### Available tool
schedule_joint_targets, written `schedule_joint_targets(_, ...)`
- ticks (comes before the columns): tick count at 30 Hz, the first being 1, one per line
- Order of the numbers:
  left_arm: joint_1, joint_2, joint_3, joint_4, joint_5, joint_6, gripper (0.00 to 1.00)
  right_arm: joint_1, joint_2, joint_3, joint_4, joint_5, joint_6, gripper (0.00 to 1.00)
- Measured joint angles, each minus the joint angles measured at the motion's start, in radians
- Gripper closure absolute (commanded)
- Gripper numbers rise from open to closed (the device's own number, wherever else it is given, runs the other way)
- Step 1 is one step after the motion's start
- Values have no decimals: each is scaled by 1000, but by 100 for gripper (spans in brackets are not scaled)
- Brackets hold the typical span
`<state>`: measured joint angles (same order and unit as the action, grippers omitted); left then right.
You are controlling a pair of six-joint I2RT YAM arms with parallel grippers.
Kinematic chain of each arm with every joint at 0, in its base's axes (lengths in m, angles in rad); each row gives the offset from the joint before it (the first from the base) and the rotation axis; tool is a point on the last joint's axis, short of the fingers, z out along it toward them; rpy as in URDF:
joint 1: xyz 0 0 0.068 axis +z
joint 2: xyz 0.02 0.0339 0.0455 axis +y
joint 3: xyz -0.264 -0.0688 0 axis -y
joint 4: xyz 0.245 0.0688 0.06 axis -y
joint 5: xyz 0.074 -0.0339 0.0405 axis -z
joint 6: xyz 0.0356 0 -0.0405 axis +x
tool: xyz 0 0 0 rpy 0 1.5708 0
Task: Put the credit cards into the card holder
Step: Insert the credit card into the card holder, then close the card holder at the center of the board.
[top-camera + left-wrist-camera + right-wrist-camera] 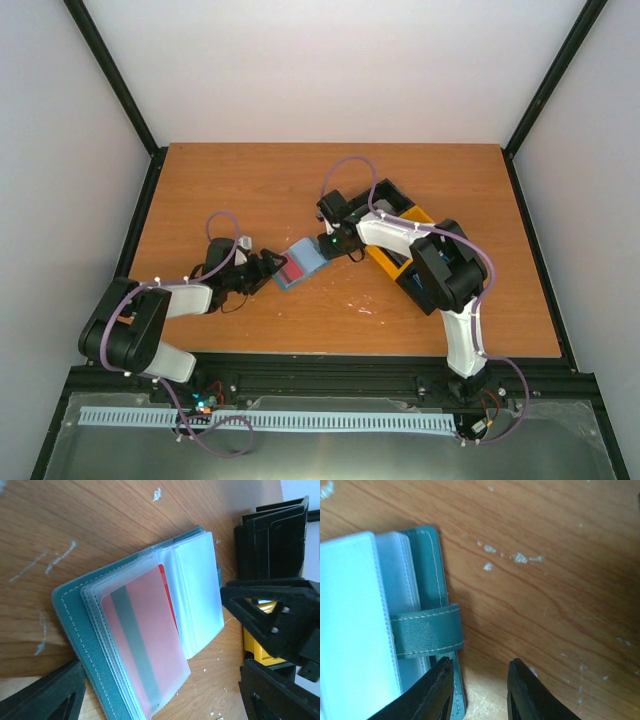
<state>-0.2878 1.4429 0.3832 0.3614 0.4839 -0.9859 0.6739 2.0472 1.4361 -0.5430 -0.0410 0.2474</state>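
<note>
Card holder [300, 262] lies open mid-bench with a red credit card [145, 630] seated in its clear pocket, so left claw [266, 268] stands wide and empty at 8 o'clock, arm stretched low. Right claw [477, 677], narrow and empty, angles down at 2 o'clock beside the snap tab [427, 632], probably steadying the holder.

Teal card holder [70, 622], red credit card [145, 630]

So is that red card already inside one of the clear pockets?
Yes, the red card lies under a frosted pocket sleeve of the open card holder, its dark stripe showing through.
</note>
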Motion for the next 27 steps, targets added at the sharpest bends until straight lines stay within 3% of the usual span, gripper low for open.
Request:
schedule_joint_targets(12, 10, 15, 17, -3, 60, 50, 16, 0, 24, -6, 1, -95, -39, 78)
schedule_joint_targets(27, 22, 15, 90, -1, 186, 125, 16, -13, -32, -135, 143, -220, 32, 83)
